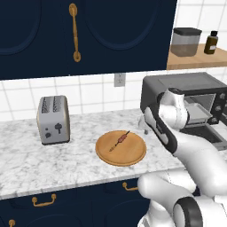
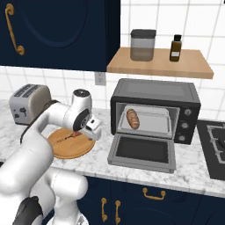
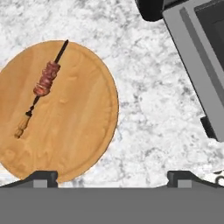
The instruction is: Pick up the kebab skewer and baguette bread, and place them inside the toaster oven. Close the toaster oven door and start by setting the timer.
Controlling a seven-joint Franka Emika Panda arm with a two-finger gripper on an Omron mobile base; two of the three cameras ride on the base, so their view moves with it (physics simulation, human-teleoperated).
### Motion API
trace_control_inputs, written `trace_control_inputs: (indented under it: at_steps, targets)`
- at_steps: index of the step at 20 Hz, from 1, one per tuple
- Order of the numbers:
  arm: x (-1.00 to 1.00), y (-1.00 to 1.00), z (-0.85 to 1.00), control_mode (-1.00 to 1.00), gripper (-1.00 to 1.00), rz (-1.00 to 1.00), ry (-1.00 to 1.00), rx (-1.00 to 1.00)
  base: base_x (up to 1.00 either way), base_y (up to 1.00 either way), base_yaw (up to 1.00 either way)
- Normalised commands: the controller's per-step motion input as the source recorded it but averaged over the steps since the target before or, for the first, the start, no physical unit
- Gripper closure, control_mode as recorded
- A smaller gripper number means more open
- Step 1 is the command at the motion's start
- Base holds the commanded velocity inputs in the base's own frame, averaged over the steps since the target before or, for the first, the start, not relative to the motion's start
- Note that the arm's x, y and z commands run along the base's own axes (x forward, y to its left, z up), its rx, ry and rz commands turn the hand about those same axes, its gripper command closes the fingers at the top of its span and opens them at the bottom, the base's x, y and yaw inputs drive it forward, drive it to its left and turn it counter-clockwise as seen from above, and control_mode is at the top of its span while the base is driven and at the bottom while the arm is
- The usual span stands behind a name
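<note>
Spread wide with nothing between them, the jaws of the gripper point(image 3: 112, 177) look down at the marble counter point(image 3: 148, 105), its two dark fingertips point(image 3: 43, 177) set far apart; one sits over the near rim of the round wooden board point(image 3: 74, 127) and the other over bare marble close to the lowered toaster oven door point(image 3: 192, 65). On that board lies the kebab skewer point(image 3: 43, 83), a thin dark stick with a clump of reddish-brown meat around its middle and a pale wooden grip at one end, lying at a slant across the half of the board farther from the oven. From the right base view the white arm reaches over the board point(image 2: 66, 147), with the hand point(image 2: 93, 127) hanging between the board and the toaster oven point(image 2: 154, 110). The oven door point(image 2: 141, 151) is folded down flat onto the counter, and the baguette bread point(image 2: 132, 118) rests at the left end of the tray inside the open cavity. Knobs run down the oven's right side. In the left base view the skewer point(image 1: 120, 140) is alone on the board point(image 1: 126, 155), and a silver two-slot toaster point(image 1: 53, 119) stands well off to the left. Above the oven, a wooden shelf point(image 2: 160, 66) carries a grey-lidded canister point(image 2: 142, 45) and a small dark bottle point(image 2: 175, 48).
</note>
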Motion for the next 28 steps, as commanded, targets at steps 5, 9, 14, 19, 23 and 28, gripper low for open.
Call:
trace_control_inputs:
  at_steps: [5,9,14,19,23,28]
  targets:
    - [0.15,1.00,-0.27,-1.00,-1.00,-0.23,-0.04,0.06,0.00,0.00,0.00]
    - [0.26,1.00,-0.09,-1.00,-1.00,-0.15,-0.02,0.08,0.00,0.00,0.00]
    - [0.54,0.72,-0.09,-1.00,-1.00,-0.18,-0.01,0.12,0.00,0.00,0.00]
    - [0.22,0.19,-0.02,-1.00,-1.00,-0.09,0.01,0.06,0.00,0.00,0.00]
    - [0.10,0.00,-0.02,-1.00,-1.00,0.00,0.06,0.00,0.00,0.00,0.00]
    - [0.11,0.00,-0.01,-1.00,-1.00,0.00,0.07,0.00,0.00,0.00,0.00]
